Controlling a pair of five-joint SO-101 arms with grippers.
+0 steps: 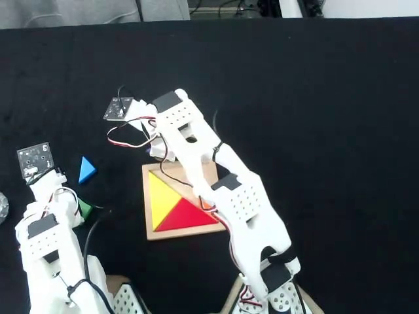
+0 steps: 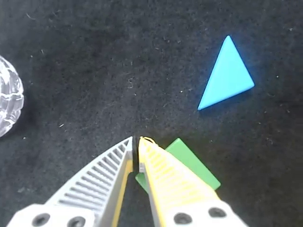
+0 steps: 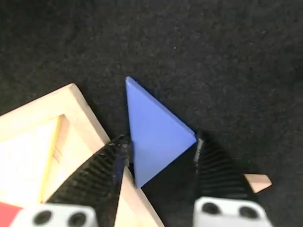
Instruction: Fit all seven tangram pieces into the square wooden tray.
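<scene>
The square wooden tray [image 1: 149, 196] holds a yellow triangle [image 1: 160, 196] and a red triangle [image 1: 186, 214]. My right gripper [image 3: 161, 142] is at the tray's far left corner [image 3: 75, 118], part open around a dark blue triangle [image 3: 154, 132] with one black finger on each side. In the high view the right gripper [image 1: 156, 147] is mostly under its own arm. My left gripper [image 2: 137, 141] is shut, left of the tray, and a green piece [image 2: 196, 165] lies flat partly under its yellow finger [image 2: 165, 175]. A light blue triangle [image 2: 227, 75] lies beyond it on the black cloth [image 1: 86, 169].
A clear round object [image 2: 7, 97] sits at the table's left edge. A small tan wooden bit [image 3: 258, 182] lies by the right gripper's finger. The right arm [image 1: 229, 196] spans the tray's right side. Black cloth stretches far and right of the tray.
</scene>
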